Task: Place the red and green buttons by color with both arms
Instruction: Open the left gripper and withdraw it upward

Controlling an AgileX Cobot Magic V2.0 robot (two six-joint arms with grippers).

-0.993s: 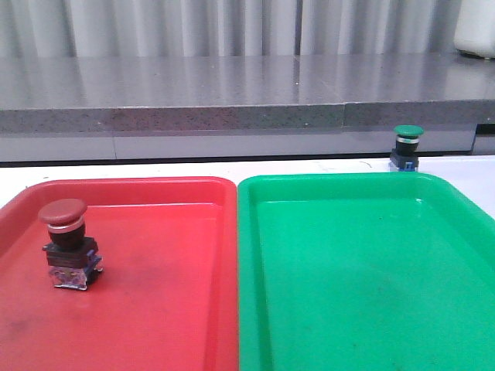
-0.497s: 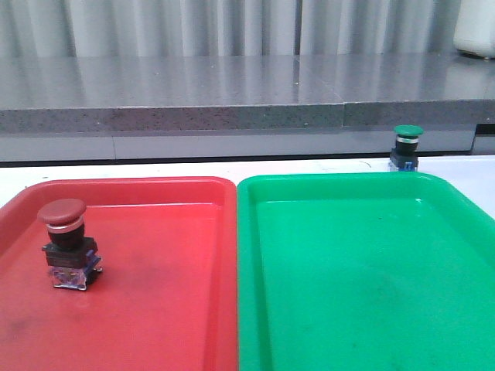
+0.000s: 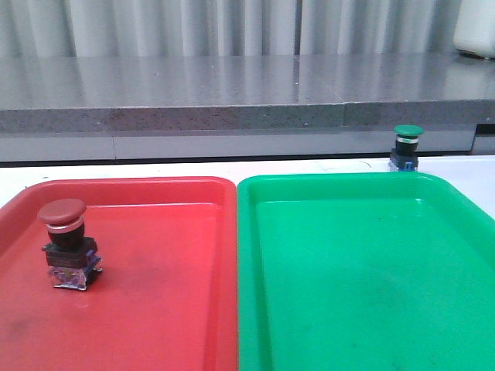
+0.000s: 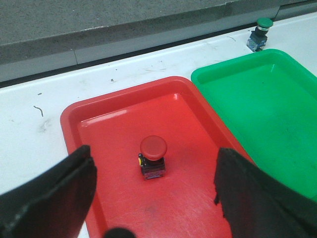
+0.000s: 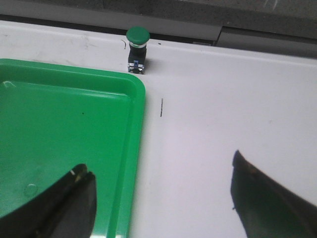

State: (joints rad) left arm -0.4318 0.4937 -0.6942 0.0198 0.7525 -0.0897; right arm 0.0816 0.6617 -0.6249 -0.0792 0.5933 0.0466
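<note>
The red button [image 3: 68, 243] stands upright inside the red tray [image 3: 170, 309], near its left side; it also shows in the left wrist view [image 4: 152, 157]. The green button [image 3: 406, 147] stands upright on the white table just beyond the far right corner of the green tray [image 3: 371, 294]; it also shows in the right wrist view [image 5: 137, 49]. My left gripper [image 4: 154, 179] is open and empty, above the red tray, short of the red button. My right gripper [image 5: 161, 184] is open and empty over the green tray's right rim [image 5: 139, 124]. Neither gripper shows in the front view.
A grey stone ledge [image 3: 232, 93] runs along the back of the white table [image 5: 223, 99]. The two trays lie side by side, touching. A white object [image 3: 476, 27] stands on the ledge at the far right.
</note>
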